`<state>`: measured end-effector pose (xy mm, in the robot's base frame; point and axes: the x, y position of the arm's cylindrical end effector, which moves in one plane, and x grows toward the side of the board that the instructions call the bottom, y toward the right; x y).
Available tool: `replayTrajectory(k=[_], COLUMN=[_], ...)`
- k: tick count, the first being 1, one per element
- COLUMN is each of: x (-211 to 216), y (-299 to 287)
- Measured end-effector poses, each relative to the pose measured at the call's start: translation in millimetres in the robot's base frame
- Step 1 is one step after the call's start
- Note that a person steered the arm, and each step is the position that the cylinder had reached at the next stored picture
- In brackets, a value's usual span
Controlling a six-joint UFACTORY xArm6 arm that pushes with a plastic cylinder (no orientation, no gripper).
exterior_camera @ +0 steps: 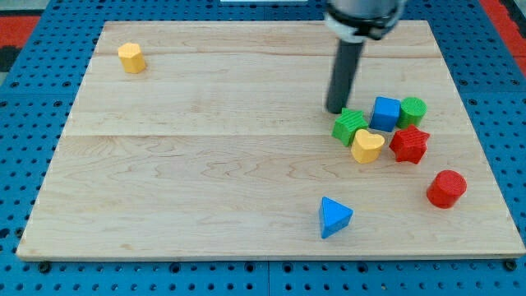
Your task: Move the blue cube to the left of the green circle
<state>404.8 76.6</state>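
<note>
Camera view: one wooden board [205,164].
Tip: my tip [335,110] stands just up-left of the green star [350,127]; it is a bare rod with no claw to spread or close.
Blue cube [385,113]: touching the green circle [412,109], on its left.
Below them: yellow heart [367,145], red star [409,145].

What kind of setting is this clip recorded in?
Probably a lab bench for robot pushing trials: a wooden board lies on a blue perforated base, small coloured blocks such as the blue cube and green circle are scattered on it, and my tip rests just left of that cluster.
</note>
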Motion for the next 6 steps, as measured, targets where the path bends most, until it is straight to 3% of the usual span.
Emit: replayTrajectory(k=[1,2,4,5,6], x=[59,130,151,213,207], y=[-33,5,-116,-103,-59])
